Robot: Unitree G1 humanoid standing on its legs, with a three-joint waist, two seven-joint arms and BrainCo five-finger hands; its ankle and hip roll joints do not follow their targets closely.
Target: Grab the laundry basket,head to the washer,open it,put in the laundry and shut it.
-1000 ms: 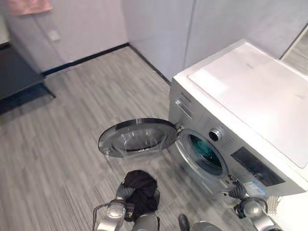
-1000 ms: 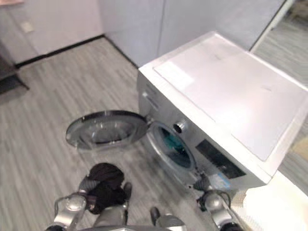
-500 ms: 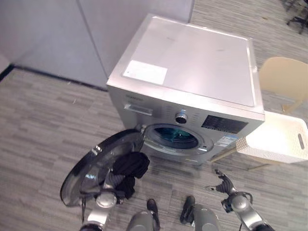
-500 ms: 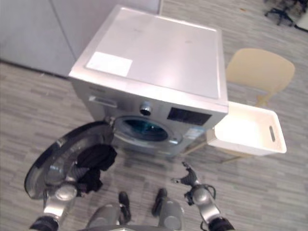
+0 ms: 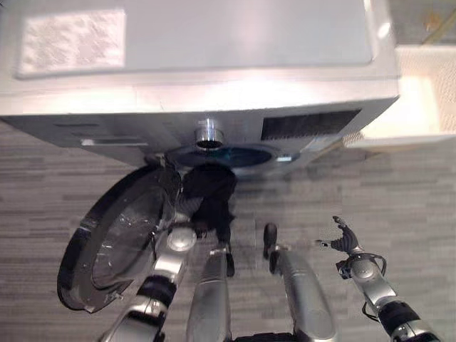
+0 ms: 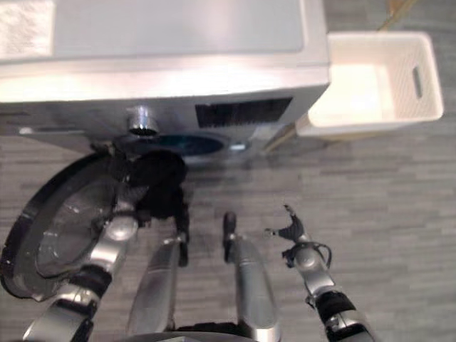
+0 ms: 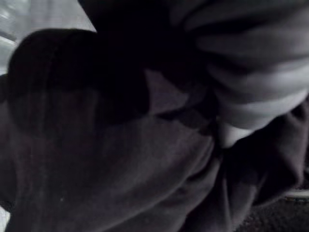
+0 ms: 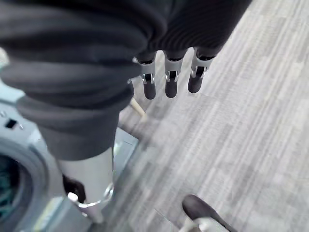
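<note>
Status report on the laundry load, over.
Left hand shut on the black garment, just outside the washer opening. Right hand open, holding nothing, over the floor. Washer door swung open; nothing blocking the opening.

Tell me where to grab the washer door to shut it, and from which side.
Take the washer door at its dark outer rim, farthest from the hinge beside the drum opening. Come from the robot's left, outside the swung-open door, probably pushing it towards the washer.
</note>
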